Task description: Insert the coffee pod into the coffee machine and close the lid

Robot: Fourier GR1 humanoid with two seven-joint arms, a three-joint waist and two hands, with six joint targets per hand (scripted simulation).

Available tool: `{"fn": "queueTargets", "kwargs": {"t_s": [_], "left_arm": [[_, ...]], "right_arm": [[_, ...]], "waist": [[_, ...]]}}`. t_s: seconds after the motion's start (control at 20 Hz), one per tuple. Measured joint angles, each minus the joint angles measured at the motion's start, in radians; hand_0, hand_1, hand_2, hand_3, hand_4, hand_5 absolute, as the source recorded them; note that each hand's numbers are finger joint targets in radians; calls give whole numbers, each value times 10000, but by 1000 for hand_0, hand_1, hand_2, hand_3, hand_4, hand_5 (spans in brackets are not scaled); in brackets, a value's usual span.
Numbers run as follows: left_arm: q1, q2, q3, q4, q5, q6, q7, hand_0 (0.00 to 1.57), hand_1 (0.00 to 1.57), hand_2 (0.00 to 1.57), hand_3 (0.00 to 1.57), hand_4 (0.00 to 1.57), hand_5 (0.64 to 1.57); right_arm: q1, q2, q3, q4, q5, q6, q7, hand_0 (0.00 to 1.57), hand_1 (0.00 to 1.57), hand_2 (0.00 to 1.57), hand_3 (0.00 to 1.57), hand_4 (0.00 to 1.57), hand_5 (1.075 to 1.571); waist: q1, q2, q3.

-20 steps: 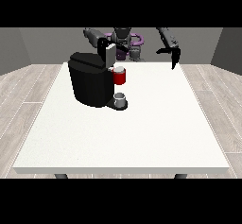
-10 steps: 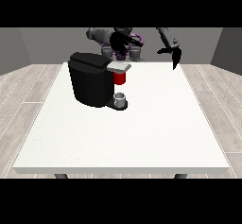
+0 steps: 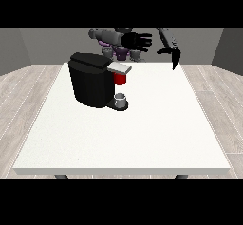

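1. Since a second ago, lid dropped flat on machine; closing looks done.
2. Grey thing at machine base, maybe a cup; pod not seen.
3. Hand at view's left lifted, fingers spread.
4. Hand at view's right hangs, fingers relaxed.

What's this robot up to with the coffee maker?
A humanoid robot stands behind a white table with a black coffee machine on it. Neither hand touches the machine: the hand at the view's left is raised above and behind it with its fingers spread, and the hand at the view's right hangs off to the side. A small grey thing sits at the machine's base.
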Motion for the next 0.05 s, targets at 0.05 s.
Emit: {"fn": "queueTargets", "kwargs": {"t_s": [0.05], "left_arm": [[106, -77, -50, -34, -24, 45, -3, 0, 0, 0, 0, 168, 1571]], "right_arm": [[228, 35, 242, 10, -95, 121, -271, 0, 0, 0, 0, 461, 1571]], "waist": [[-14, -77, -2]]}}
